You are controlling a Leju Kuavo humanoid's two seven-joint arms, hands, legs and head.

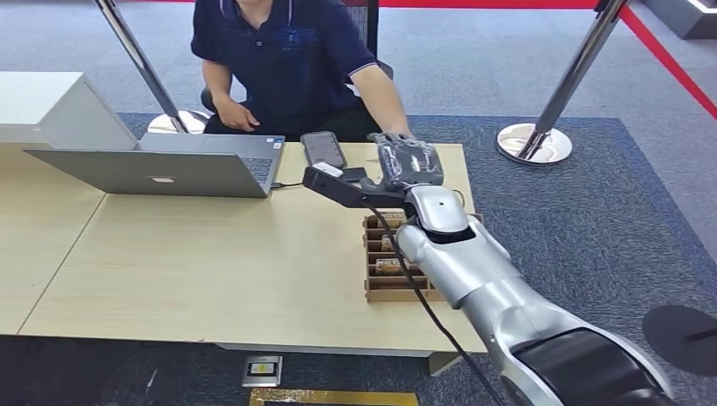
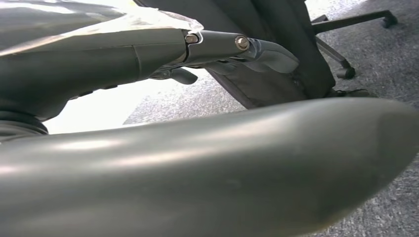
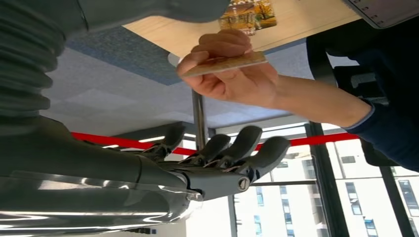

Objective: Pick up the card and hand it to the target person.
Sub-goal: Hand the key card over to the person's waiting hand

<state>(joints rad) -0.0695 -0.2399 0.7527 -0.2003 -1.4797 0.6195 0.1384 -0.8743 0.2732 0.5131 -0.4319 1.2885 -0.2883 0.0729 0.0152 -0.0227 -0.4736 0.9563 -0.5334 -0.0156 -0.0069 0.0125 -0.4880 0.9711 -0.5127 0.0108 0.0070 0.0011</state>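
A: Right hand status?

B: The robot's silver right hand (image 1: 407, 161) is stretched out over the far right corner of the pale wooden table (image 1: 211, 254). In the right wrist view its dark fingers (image 3: 232, 148) are apart and nothing lies in them.

A: Card location?

B: The thin tan card (image 3: 225, 64) is pinched edge-on in the bare hand of the seated person in the dark blue polo shirt (image 3: 232, 74), close to the robot's fingers but apart from them. No print on it can be read at this angle.

A: Left hand?

B: The left hand (image 2: 237, 49) shows close up in the left wrist view, grey thumb and dark fingers before a black office chair (image 2: 296, 44). Whether it is closed, I cannot tell.

A: Other items on the table?

B: Grey open laptop (image 1: 161, 173) at the far left, lid logo too small to read. Black smartphone (image 1: 324, 149) at the far edge. Brown slotted cardboard tray (image 1: 385, 292) at the right edge, below the arm; the labels on what it holds are blurred.
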